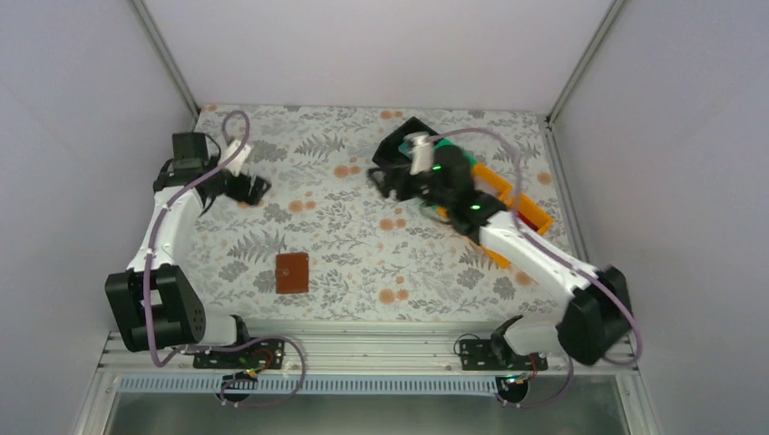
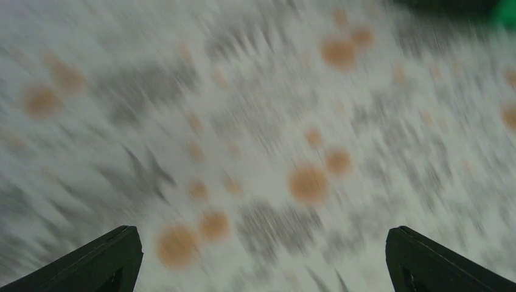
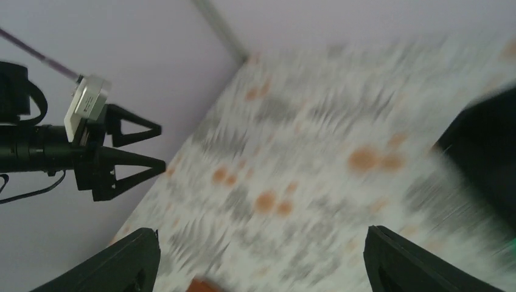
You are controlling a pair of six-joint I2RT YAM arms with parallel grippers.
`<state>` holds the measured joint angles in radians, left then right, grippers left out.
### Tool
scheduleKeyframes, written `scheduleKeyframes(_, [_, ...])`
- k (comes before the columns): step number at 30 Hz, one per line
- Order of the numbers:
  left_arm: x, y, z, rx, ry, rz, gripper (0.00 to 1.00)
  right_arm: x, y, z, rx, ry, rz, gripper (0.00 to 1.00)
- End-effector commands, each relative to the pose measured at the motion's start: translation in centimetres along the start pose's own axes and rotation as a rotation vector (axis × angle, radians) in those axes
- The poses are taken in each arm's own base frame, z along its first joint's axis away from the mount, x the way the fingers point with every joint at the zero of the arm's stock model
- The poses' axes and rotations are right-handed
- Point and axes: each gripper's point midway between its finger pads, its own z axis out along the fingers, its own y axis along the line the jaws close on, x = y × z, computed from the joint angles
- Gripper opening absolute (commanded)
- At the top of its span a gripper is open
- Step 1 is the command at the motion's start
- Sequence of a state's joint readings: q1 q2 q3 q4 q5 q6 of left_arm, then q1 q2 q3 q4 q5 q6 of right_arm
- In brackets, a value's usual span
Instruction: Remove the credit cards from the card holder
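The card holder (image 1: 292,273) lies shut on the flowered tablecloth, a small brown rectangle near the front, between the two arms. No credit cards show in any view. My left gripper (image 1: 257,188) hovers open over the back left of the table, well beyond the card holder; its wrist view shows only blurred cloth between the left gripper's (image 2: 261,231) wide-apart fingers. My right gripper (image 1: 379,178) is open at the back centre, empty. In the right wrist view a brown corner of the card holder (image 3: 199,285) shows at the bottom edge, below the right gripper (image 3: 260,231).
A black bin (image 1: 410,138), a green bin (image 1: 456,159) and an orange bin (image 1: 519,205) sit at the back right under the right arm. The black bin (image 3: 487,152) edges the right wrist view. Pale walls enclose the table on three sides.
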<state>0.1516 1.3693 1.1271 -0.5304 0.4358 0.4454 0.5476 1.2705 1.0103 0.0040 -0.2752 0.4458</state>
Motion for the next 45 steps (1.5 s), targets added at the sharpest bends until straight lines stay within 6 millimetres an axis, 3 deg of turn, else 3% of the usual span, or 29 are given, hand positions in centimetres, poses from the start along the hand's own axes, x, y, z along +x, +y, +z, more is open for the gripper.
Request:
scheduleKeyframes(1, [11.6, -7.7, -2.2, 0.354, 0.389, -0.078, 1.00, 10.7, 4.6, 5.1, 0.030, 0.347, 0.183, 0.84])
scheduleKeyframes(3, [13.1, -8.7, -2.3, 0.410, 0.435, -0.108, 1.00, 14.1, 7.5, 7.6, 0.015, 0.453, 0.175, 0.83])
scheduleKeyframes(6, [14.4, -10.0, -2.2, 0.499, 0.487, -0.145, 0.98, 19.2, 10.0, 10.3, -0.017, 0.607, 0.218, 0.78])
scheduleKeyframes(13, [18.8, -11.7, -1.6, 0.649, 0.647, -0.298, 0.83, 28.3, 9.6, 11.8, 0.027, 0.851, 0.352, 0.67])
scheduleKeyframes(17, [19.7, -11.7, -1.0, 0.658, 0.682, -0.332, 0.77, 32.1, 10.5, 11.9, 0.015, 0.951, 0.389, 0.64])
scheduleKeyframes(23, [20.8, -12.0, -0.3, 0.684, 0.705, -0.352, 0.75, 33.4, 10.8, 12.5, -0.013, 0.971, 0.418, 0.61])
scheduleKeyframes(27, [20.8, -12.6, -0.1, 0.760, 0.698, -0.359, 0.69, 33.0, 12.1, 13.9, -0.108, 0.974, 0.437, 0.58])
scheduleKeyframes(33, [21.0, -13.5, 0.2, 0.826, 0.704, -0.368, 0.59, 31.7, 11.5, 14.9, -0.131, 0.928, 0.467, 0.52])
scheduleKeyframes(36, [21.0, -13.4, 0.7, 0.832, 0.698, -0.370, 0.51, 32.0, 11.7, 15.1, -0.150, 0.939, 0.473, 0.46])
scheduleKeyframes(45, [19.1, -13.3, 0.7, 0.860, 0.614, -0.333, 0.13, 31.4, 12.0, 15.2, -0.186, 0.917, 0.477, 0.35])
